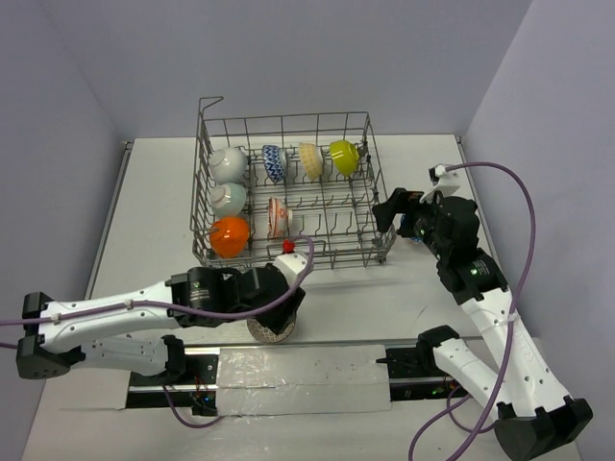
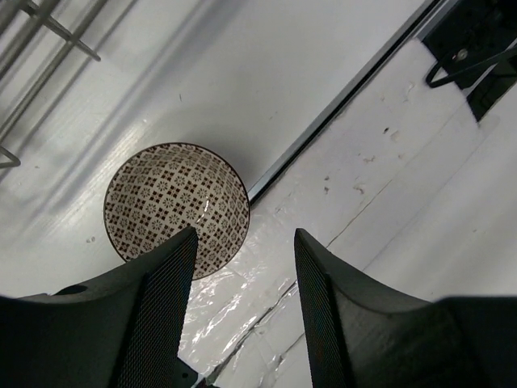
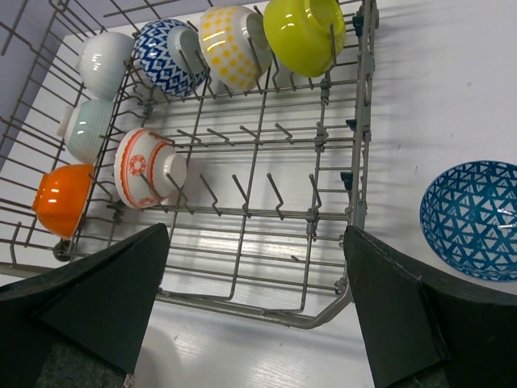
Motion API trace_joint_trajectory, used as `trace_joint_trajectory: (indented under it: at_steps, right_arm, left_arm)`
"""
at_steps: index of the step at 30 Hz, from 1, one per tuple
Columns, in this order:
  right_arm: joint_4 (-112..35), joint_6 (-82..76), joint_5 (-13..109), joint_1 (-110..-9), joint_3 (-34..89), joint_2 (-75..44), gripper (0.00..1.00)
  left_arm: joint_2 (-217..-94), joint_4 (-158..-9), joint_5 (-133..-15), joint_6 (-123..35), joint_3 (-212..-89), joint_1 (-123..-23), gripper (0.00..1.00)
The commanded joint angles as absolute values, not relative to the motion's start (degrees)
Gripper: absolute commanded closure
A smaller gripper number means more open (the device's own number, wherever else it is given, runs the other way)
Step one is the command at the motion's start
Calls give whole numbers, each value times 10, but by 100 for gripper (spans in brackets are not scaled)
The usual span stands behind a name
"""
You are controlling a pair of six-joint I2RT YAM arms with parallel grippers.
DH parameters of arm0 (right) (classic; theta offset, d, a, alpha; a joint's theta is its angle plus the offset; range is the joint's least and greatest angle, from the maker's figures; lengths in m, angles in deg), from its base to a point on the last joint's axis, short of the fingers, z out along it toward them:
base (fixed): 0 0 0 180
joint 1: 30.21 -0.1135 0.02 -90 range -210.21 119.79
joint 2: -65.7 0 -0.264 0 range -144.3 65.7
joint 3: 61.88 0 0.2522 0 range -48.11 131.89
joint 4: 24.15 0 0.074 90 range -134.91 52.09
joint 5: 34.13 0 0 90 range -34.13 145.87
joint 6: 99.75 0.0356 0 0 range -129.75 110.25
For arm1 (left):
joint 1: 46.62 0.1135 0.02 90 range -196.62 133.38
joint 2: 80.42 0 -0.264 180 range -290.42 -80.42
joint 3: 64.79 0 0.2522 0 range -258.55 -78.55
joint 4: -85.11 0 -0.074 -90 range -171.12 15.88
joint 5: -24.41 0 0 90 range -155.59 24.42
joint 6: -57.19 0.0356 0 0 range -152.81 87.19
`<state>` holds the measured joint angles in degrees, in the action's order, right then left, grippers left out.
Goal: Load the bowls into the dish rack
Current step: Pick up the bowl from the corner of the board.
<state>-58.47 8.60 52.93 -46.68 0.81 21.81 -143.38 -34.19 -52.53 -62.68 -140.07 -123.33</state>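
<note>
Seven bowls (image 1: pixel 278 217) were seen in the grey wire dish rack (image 1: pixel 332 219). A blue-patterned round bowl (image 3: pixel 472 220) beside it (hidden overhead) was shown past the wide-spread right gripper (image 3: pixel 254 234); the parted, empty left gripper (image 2: pixel 244 242) was held over a brown-patterned round bowl (image 2: pixel 176 208).

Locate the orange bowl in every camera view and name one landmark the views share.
Top external: orange bowl in the near-left corner of the dish rack, left of centre.
Left wrist: not in it.
Right wrist: left edge, mid-height, beside the red-white bowl.
Shared landmark: the dish rack, whose wires cross the left wrist view's top-left corner.
</note>
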Motion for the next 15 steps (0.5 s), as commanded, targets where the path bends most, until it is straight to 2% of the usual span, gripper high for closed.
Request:
trace_joint_trajectory:
  at_steps: [1, 6, 15]
  right_arm:
    - [-566, 83, 538, -466, 2, 238, 4]
    - [-568, 84, 535, -466, 2, 240, 4]
    - [-572, 85, 540, -466, 1, 250, 4]
  left_arm:
    - [-1454, -311, -472, -668, -1421, -1267, 44]
    - [-1521, -249, -422, -743, -1425, -1312, 43]
    - [-1574, -250, -400, -813, -1416, -1370, 43]
